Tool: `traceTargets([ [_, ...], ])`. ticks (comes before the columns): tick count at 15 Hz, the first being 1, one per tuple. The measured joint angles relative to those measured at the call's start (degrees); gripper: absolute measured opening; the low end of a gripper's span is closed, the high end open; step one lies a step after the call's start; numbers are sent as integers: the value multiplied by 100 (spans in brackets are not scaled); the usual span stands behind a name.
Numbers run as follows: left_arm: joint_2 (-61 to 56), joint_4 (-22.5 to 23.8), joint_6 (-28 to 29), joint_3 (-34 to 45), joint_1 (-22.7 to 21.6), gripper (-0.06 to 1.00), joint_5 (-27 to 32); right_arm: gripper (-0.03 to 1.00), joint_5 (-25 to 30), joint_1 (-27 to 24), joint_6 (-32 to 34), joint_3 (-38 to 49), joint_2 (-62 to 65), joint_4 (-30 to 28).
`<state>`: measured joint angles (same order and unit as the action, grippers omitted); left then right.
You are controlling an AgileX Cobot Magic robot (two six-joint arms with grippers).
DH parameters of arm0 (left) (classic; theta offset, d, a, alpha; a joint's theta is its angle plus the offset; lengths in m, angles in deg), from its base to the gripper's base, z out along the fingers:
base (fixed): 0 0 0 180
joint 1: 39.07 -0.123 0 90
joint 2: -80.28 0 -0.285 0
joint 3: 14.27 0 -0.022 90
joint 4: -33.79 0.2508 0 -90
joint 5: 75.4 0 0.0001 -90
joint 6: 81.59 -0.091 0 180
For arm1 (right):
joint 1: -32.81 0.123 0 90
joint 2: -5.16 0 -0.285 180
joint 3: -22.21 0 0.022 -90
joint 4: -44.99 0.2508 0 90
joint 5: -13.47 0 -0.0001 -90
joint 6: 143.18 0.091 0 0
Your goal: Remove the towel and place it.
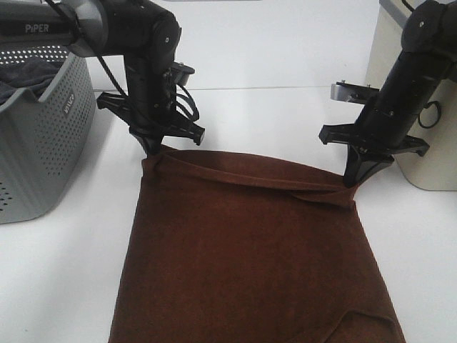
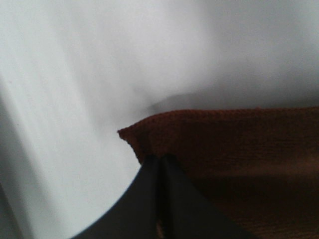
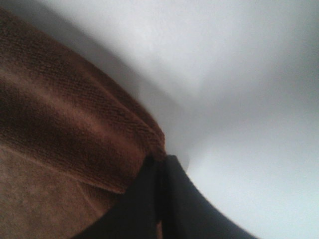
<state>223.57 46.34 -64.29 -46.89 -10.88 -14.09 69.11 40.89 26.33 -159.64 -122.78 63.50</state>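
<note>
Towel (image 1: 250, 250) pinched (both far corners).

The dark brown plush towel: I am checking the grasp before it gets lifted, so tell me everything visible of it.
The dark brown plush towel is a large rectangular cloth lying spread on the white table. Its two far corners are pinched, one in the shut left gripper, one in the shut right gripper; the far hem runs between them as a raised fold. A near corner is turned over; the near edge leaves the view. No label shows.
</note>
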Motion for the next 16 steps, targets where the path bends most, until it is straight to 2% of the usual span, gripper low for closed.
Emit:
traceTargets([
  [3, -178, 0, -52, 332, 246, 0, 206, 0, -132, 0, 0, 739, 630, 34],
  [7, -951, -23, -17, 1358, 384, 0, 160, 0, -298, 0, 0, 1811, 1152, 74],
  [10, -1536, -241, 86, 2309, 447, 0, -155, 0, -372, 0, 0, 2389, 1490, 212],
  [13, -1954, -344, 286, 3363, 768, 0, -516, 0, -390, 6, 0, 2911, 1621, 292],
  [14, -2023, -350, 350, 3650, 877, 0, -619, 0, -453, 57, 0, 3071, 1621, 321],
  [16, -2045, -344, 498, 4057, 1175, 0, -791, 0, -693, 693, 0, 3375, 1627, 327],
])
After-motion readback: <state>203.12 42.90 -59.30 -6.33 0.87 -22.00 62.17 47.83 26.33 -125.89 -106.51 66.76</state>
